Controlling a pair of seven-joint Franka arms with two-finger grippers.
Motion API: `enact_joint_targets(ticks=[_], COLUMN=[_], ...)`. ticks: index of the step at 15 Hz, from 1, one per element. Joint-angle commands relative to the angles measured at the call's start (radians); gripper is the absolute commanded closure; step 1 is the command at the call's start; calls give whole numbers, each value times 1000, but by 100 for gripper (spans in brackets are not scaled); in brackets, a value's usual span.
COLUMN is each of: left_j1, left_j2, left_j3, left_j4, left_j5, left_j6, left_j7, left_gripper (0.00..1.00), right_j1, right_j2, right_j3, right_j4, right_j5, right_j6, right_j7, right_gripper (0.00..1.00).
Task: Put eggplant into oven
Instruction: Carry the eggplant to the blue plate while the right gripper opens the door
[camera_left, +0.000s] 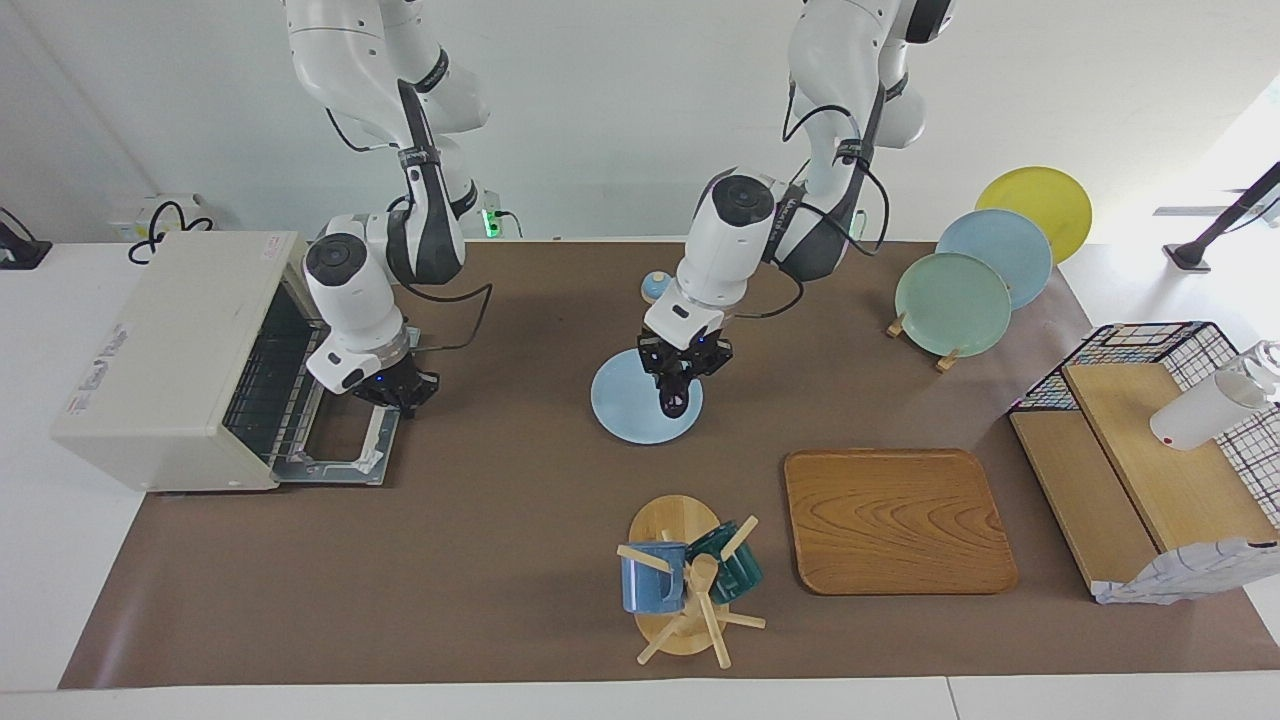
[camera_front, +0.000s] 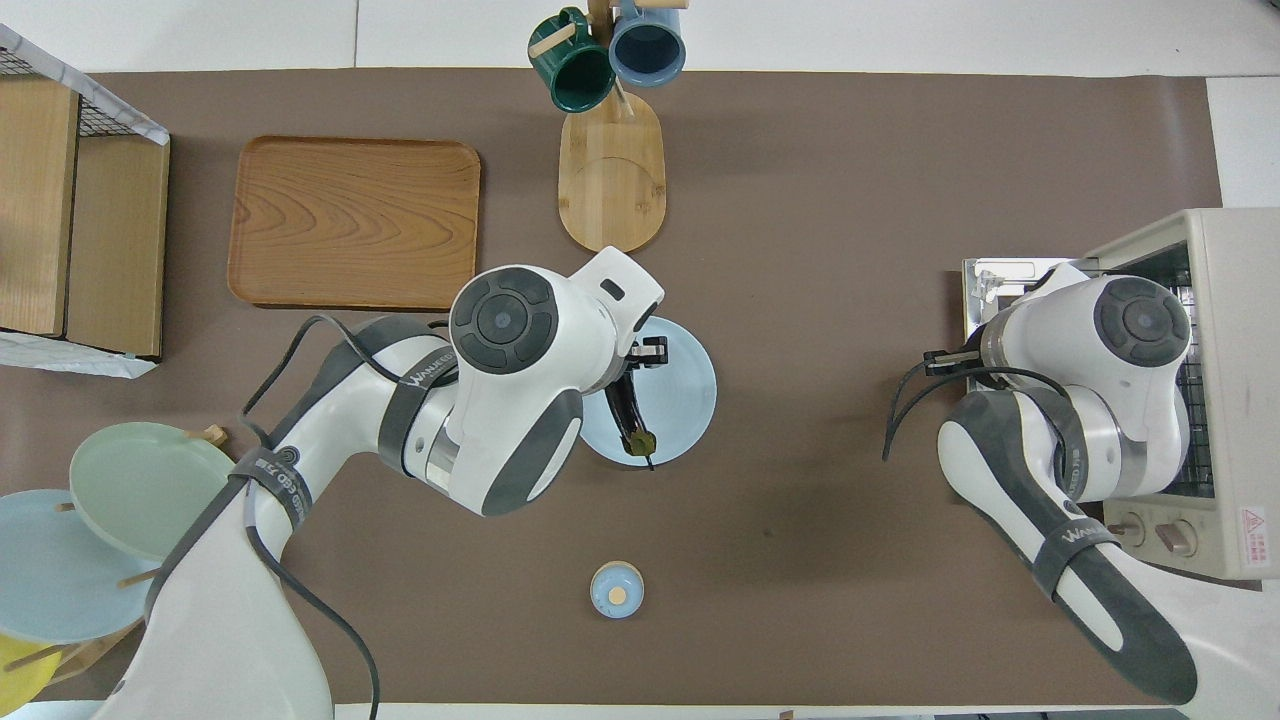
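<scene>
The eggplant (camera_left: 672, 399), dark purple with a green stem (camera_front: 640, 440), hangs in the air over the light blue plate (camera_left: 622, 412). My left gripper (camera_left: 681, 374) grips its thick end, and in the overhead view the eggplant (camera_front: 626, 410) points back toward the robots. The cream oven (camera_left: 165, 360) stands at the right arm's end of the table, its door (camera_left: 340, 445) folded down flat and its wire rack showing. My right gripper (camera_left: 398, 393) is shut and empty, just above the open door's edge. In the overhead view that arm's wrist partly hides it.
A wooden tray (camera_left: 900, 520) lies toward the left arm's end. A mug rack (camera_left: 680, 575) stands farther from the robots than the plate, a small blue bell (camera_front: 617, 588) nearer. A plate rack (camera_left: 960, 290) and a wire basket (camera_left: 1150, 345) stand at the left arm's end.
</scene>
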Motion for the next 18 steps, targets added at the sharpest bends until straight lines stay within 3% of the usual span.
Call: enact_joint_targets(ticks=[1, 5, 7, 8, 9, 10, 11, 13, 15, 18], left_j1=[-44, -59, -67, -74, -71, -68, -65, -64, -54, 33], left_j2=[33, 48, 45, 42, 42, 42, 42, 41, 24, 7], left_j3=[19, 19, 19, 19, 19, 19, 19, 21, 30, 27], left_j4=[-25, -51, -97, -113, -113, -113, -113, -105, -91, 2], left_j5=[-11, -11, -11, -11, -11, -11, -11, -11, -10, -10], left_j6=[72, 104, 171, 187, 185, 184, 181, 170, 129, -6], left_j7=[-12, -18, -17, -15, -11, -8, -8, -14, -8, 15], left_gripper=[100, 100, 100, 100, 100, 100, 100, 1, 0, 0], right_j1=[46, 120, 121, 121, 123, 130, 144, 149, 161, 175], right_j2=[-16, -25, -26, -26, -25, -25, -19, -11, -3, -2], right_j3=[-5, -6, -5, -5, -5, -3, -3, -5, -5, -3], right_j4=[-10, 61, 100, 111, 125, 142, 174, 222, 236, 254], right_j5=[82, 127, 127, 127, 126, 127, 127, 127, 127, 127], right_j6=[6, -59, -103, -106, -112, -129, -161, -211, -226, -235], right_j7=[18, 26, 26, 27, 27, 29, 33, 38, 39, 41], right_gripper=[100, 100, 77, 54, 54, 40, 33, 30, 28, 14])
